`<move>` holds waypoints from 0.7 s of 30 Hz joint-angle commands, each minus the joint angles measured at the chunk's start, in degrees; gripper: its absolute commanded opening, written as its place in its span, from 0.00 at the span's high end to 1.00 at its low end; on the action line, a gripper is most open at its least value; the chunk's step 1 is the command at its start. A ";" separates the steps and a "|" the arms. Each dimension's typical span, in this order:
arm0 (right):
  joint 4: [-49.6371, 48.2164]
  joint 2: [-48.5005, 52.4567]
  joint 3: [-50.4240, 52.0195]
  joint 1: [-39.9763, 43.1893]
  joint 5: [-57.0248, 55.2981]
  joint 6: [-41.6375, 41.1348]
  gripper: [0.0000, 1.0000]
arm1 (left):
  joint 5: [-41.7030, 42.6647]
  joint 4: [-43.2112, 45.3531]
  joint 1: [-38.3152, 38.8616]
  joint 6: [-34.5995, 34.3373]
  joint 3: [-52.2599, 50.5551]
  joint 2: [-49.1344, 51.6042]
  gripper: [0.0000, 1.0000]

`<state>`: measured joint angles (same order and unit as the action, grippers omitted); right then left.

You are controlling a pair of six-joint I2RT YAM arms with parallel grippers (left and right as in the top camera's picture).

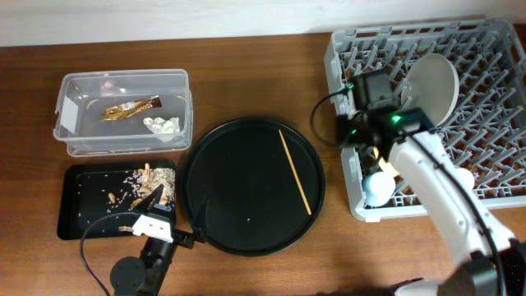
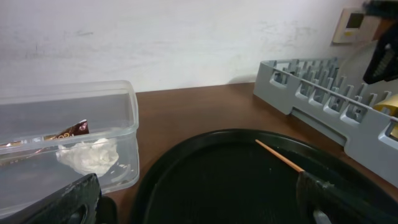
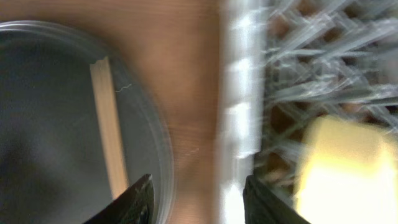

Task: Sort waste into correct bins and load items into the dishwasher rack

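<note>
The clear tub (image 1: 82,90) holds the gold-brown wrapper (image 1: 130,108) and the white tissue (image 1: 162,125); both also show in the left wrist view, the wrapper (image 2: 68,131) and the tissue (image 2: 87,155). The shallow black tray (image 1: 82,205) holds food scraps (image 1: 152,177). One wooden chopstick (image 1: 294,171) lies on the round black tray (image 1: 238,205). The dishwasher rack (image 1: 493,66) holds the plate (image 1: 433,89) on edge, a yellow bowl (image 3: 339,162) and a pale blue cup (image 1: 378,187). My left gripper (image 2: 199,205) is open and empty at the round tray's near left rim. My right gripper (image 3: 199,199) is open and empty over the rack's left edge.
The round black tray fills the table's middle between the bins and the rack. A strip of bare wooden table (image 3: 186,93) separates its rim from the rack's wall (image 3: 239,112). My right arm (image 1: 444,197) lies across the rack's front edge. A wall stands behind the table.
</note>
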<state>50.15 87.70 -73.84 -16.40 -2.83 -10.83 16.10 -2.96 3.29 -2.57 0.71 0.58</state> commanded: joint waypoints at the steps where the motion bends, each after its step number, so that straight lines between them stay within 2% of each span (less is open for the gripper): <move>1: 1.25 1.70 1.70 -8.70 5.62 -3.21 0.53 | 0.48 -0.28 -0.35 0.72 -0.17 -0.28 0.01; 3: -1.88 8.63 5.79 -13.70 3.82 -3.61 0.56 | 0.48 -0.28 -0.35 0.72 -0.17 -0.28 0.01; 5: -4.83 16.55 6.16 -13.68 2.19 -5.79 0.58 | 0.48 -0.28 -0.35 0.72 -0.17 -0.28 0.01; 6: -5.18 19.41 6.16 -13.27 2.45 -5.79 0.67 | 0.48 -0.28 -0.35 0.72 -0.17 -0.28 0.01; 7: -4.92 20.39 6.16 -13.20 2.40 -5.77 0.76 | 0.48 -0.28 -0.35 0.72 -0.17 -0.28 0.01; 9: -4.57 20.15 6.14 -13.20 3.48 -5.77 0.80 | 0.48 -0.28 -0.35 0.72 -0.17 -0.28 0.01; 12: -3.80 20.20 6.36 -13.20 5.22 -5.79 0.96 | 0.48 -0.28 -0.35 0.72 -0.17 -0.28 0.01; 13: -3.39 20.17 6.45 -13.20 5.25 -5.79 0.96 | 0.48 -0.28 -0.35 0.72 -0.17 -0.28 0.01; 14: -3.30 19.28 6.38 -13.20 5.53 -5.79 0.96 | 0.48 -0.28 -0.35 0.72 -0.17 -0.28 0.01; 17: -1.86 4.83 2.84 -11.65 3.41 -5.97 0.96 | 0.48 -0.28 -0.35 0.72 -0.17 -0.28 0.01; 19: -2.16 -5.25 2.62 -7.26 -6.49 -5.99 0.96 | 0.48 -0.28 -0.35 0.72 -0.17 -0.28 0.01; 21: -5.31 -7.21 2.64 1.27 -16.24 -5.88 0.96 | 0.48 -0.26 -0.35 0.72 -0.17 -0.28 0.01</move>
<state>46.85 79.66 -71.09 -20.82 -8.73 -16.29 16.10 -2.98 3.29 -2.57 0.71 0.58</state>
